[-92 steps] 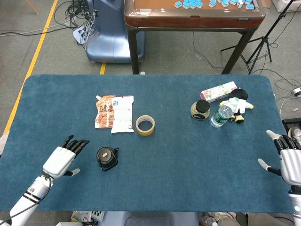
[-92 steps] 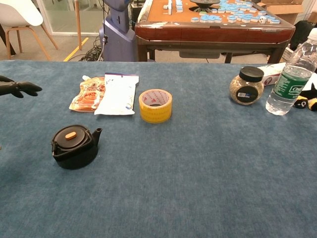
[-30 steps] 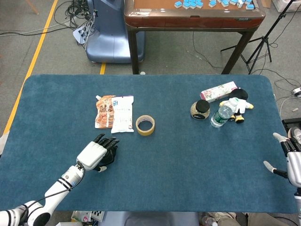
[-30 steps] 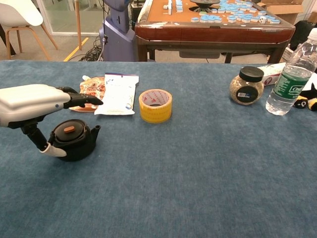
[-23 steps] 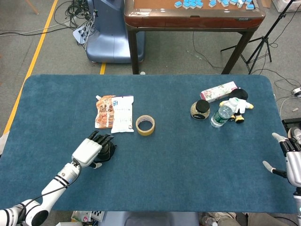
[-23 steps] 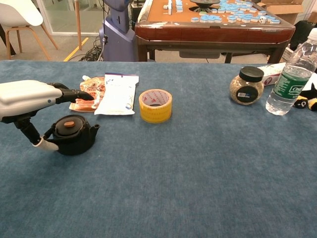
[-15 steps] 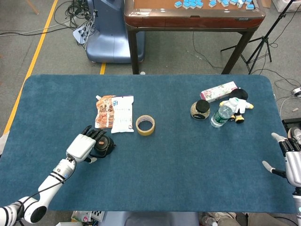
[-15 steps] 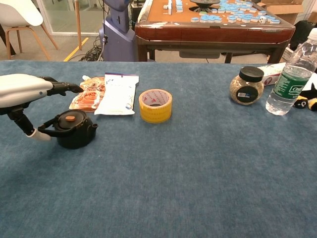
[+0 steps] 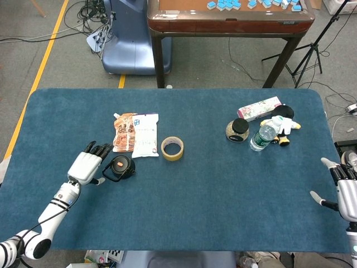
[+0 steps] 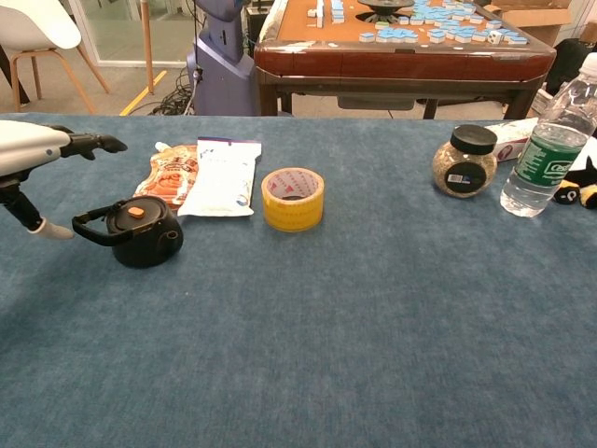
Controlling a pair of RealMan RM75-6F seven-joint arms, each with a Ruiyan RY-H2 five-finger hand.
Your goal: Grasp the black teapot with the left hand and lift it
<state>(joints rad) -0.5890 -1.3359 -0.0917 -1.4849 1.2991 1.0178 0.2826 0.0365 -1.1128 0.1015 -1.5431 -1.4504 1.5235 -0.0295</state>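
beside the black teapot [image 9: 120, 166], open left robot hand [image 9: 86, 166]

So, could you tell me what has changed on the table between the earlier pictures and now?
The left hand came in over the black teapot, then drew back to its left side, open. The teapot slid further from the robot, toward the snack pouches, and turned. The tape roll, jar, bottle and right hand stayed put.
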